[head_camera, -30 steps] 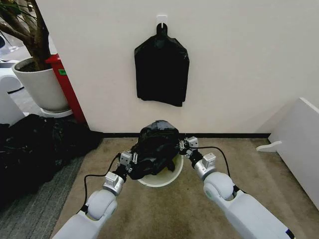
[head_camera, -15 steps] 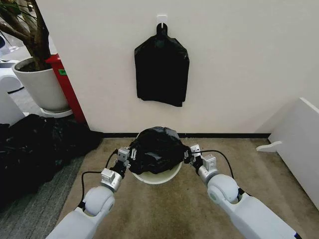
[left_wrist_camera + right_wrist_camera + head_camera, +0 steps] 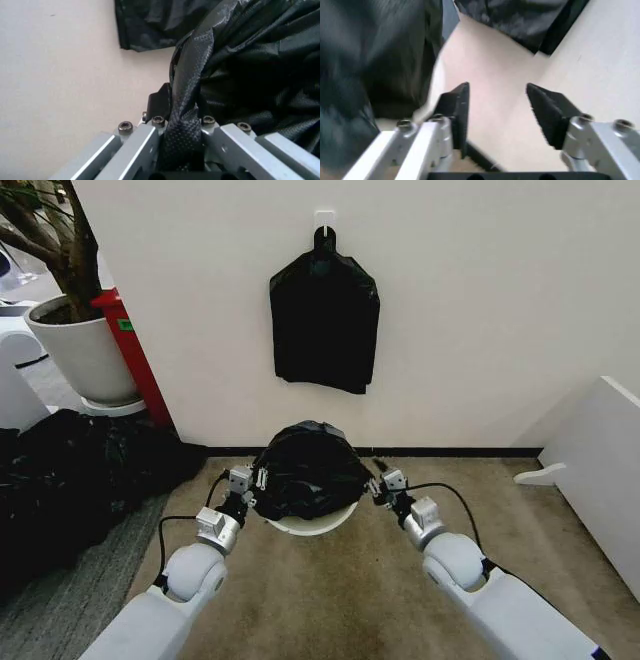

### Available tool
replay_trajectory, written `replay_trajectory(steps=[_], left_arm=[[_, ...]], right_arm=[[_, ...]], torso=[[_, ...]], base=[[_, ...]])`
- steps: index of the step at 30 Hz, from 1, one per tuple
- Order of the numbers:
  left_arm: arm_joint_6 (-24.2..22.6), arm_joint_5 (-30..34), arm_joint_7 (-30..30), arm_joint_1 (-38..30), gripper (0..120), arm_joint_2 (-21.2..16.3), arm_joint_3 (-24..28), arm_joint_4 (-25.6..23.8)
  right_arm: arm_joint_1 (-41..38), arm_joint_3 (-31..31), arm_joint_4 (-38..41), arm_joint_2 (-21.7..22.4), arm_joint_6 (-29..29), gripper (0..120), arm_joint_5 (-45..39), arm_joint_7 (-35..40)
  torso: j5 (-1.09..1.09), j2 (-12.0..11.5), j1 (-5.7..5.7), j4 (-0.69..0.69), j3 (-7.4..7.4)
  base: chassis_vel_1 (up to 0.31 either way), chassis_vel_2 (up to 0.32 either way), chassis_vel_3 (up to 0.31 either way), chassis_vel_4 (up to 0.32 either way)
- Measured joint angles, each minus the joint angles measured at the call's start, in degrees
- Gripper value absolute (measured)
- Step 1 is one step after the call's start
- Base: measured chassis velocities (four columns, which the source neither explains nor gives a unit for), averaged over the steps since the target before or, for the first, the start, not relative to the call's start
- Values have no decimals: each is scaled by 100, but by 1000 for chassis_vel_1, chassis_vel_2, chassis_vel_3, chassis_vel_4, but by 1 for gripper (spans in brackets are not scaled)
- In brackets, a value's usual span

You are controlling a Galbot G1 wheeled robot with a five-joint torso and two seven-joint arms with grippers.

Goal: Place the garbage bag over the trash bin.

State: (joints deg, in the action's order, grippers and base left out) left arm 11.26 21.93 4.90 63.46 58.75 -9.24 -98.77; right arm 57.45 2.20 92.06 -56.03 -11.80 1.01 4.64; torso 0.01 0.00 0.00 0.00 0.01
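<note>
The black garbage bag (image 3: 305,470) lies bulged over the cream-white trash bin (image 3: 312,527), whose near rim shows under it, on the carpet by the wall. My left gripper (image 3: 247,479) is at the bag's left edge. In the left wrist view that gripper (image 3: 182,150) is shut on a twisted strip of the bag (image 3: 250,75). My right gripper (image 3: 384,483) is just off the bag's right edge. In the right wrist view it (image 3: 497,108) is open with nothing between its fingers, and the bag (image 3: 370,56) is beside it.
A flat bundle of black bags (image 3: 323,330) hangs from a hook on the wall above the bin. A white plant pot (image 3: 85,355) and a heap of black plastic (image 3: 70,470) are at the left. A white panel (image 3: 600,470) leans at the right.
Both grippers moved a little, with the bag still over the bin. The right gripper has come off the bag's edge and is open.
</note>
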Motion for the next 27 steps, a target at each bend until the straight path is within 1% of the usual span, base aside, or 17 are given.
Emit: replay_trajectory(steps=[2, 4, 5, 6, 7, 8, 10, 11, 12, 13, 15, 18, 19, 21, 22, 24, 27], left_arm=[[-49, 53, 46, -41, 3, -15, -72, 20], [-71, 92, 68, -68, 3, -34, -104, 24], [-71, 92, 68, -68, 3, -34, -104, 24], [-78, 116, 76, -82, 3, -43, -112, 24], [-81, 125, 78, -84, 3, -44, -112, 22], [-88, 130, 80, -84, 3, -39, -108, 10], [-92, 129, 82, -84, 3, -15, -92, -12], [-93, 126, 84, -84, 3, 7, -77, -22], [-93, 126, 84, -84, 3, 7, -77, -22], [-95, 110, 82, -83, 3, 49, -41, -37], [-98, 83, 81, -74, 3, 97, -3, -60], [-106, 31, 82, -60, 3, 160, 50, -105], [-106, 31, 82, -60, 3, 160, 50, -105], [-108, 14, 81, -53, 3, 175, 60, -112], [-108, 7, 82, -48, 3, 180, 67, -120], [-108, 3, 82, -48, 3, 183, 81, -126], [-115, 2, 82, -78, 3, 189, 126, -128]], right_arm=[[103, 101, 34, 54, -245, 56, 202, -1], [211, 91, 244, 112, -346, 63, 40, 1], [211, 91, 244, 112, -346, 63, 40, 1], [311, 23, 520, 156, -376, 69, -265, -1], [359, -13, 652, 167, -375, 71, -402, -3], [461, -108, 1005, 175, -294, 77, -715, -13], [543, -220, 1354, 169, -127, 84, -986, -25], [582, -296, 1535, 159, -18, 88, -1114, -25], [582, -296, 1535, 159, -18, 88, -1114, -25], [642, -439, 1807, 128, 225, 93, -1252, -18], [670, -607, 1966, 91, 516, 90, -1279, 17], [625, -866, 1993, 23, 800, 76, -1266, 32], [625, -866, 1993, 23, 800, 76, -1266, 32], [588, -970, 1990, -20, 963, 70, -1277, 58], [556, -1039, 1976, -70, 1087, 63, -1293, 84], [509, -1091, 1944, -138, 1225, 58, -1337, 112], [457, -1107, 1880, -204, 1372, 54, -1349, 169]], torso=[[-1, 0, 0, 1, 0], [0, 0, 0, -1, 0], [0, 0, 0, -1, 0], [-1, 0, 0, 0, -1], [-2, 0, 0, 0, 0], [-1, 0, 0, 0, 0], [-2, 0, 0, 1, -1], [-2, 0, 0, 1, -1], [-2, 0, 0, 1, -1], [-2, 0, 0, 1, -1], [-3, 0, 0, 0, -1], [-2, 0, 0, 0, -1], [-2, 0, 0, 0, -1], [-2, 0, 0, 0, -1], [-1, 0, 0, 0, -1], [-1, 0, 0, 1, -1], [-1, 0, 0, 1, -1]], base=[[0, 0, 0, 0], [0, 0, 0, 0], [0, 0, 0, 0], [0, 0, 0, 0], [0, 0, 0, 0], [0, 0, 0, 0], [0, 0, 0, 0], [0, 0, 0, 0], [0, 0, 0, 0], [0, 0, 0, 0], [0, 0, 0, 0], [0, 0, 0, 0], [0, 0, 0, 0], [0, 0, 0, 0], [0, 0, 0, 0], [0, 0, 0, 0], [0, 0, 0, 0]])
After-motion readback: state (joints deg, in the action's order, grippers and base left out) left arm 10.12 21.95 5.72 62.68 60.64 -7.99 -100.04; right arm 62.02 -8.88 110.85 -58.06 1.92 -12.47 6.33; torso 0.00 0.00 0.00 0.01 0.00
